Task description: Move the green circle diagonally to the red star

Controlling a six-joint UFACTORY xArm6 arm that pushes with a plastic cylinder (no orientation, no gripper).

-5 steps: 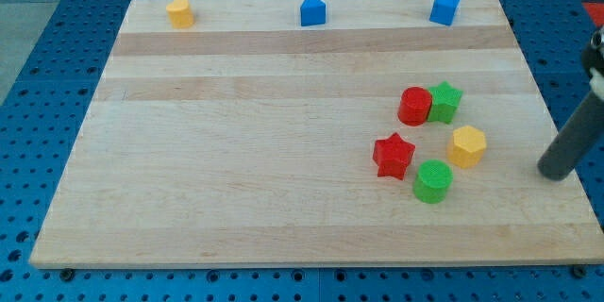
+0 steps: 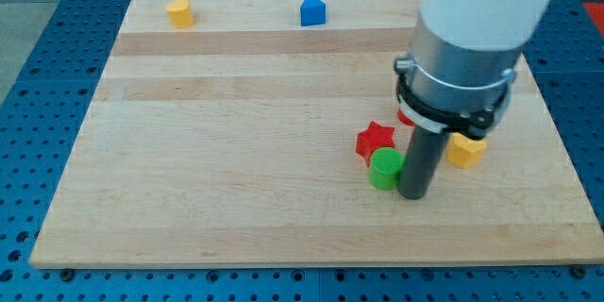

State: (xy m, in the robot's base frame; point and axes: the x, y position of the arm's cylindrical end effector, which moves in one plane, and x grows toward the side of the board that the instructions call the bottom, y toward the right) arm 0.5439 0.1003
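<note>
The green circle (image 2: 383,169) sits on the wooden board (image 2: 236,151) at the lower right, touching the red star (image 2: 375,139) just above and left of it. My tip (image 2: 413,194) stands right against the green circle's right side. The arm's white and grey body fills the upper right of the view and hides the blocks behind it.
A yellow hexagon block (image 2: 466,150) peeks out right of the rod. A sliver of a red block (image 2: 405,116) shows under the arm's collar. A yellow block (image 2: 179,10) and a blue block (image 2: 312,9) sit along the top edge.
My tip swung in from the board's right edge to the green circle's right side. The green circle and red star slid to the left. The arm now hides the green star and one blue block.
</note>
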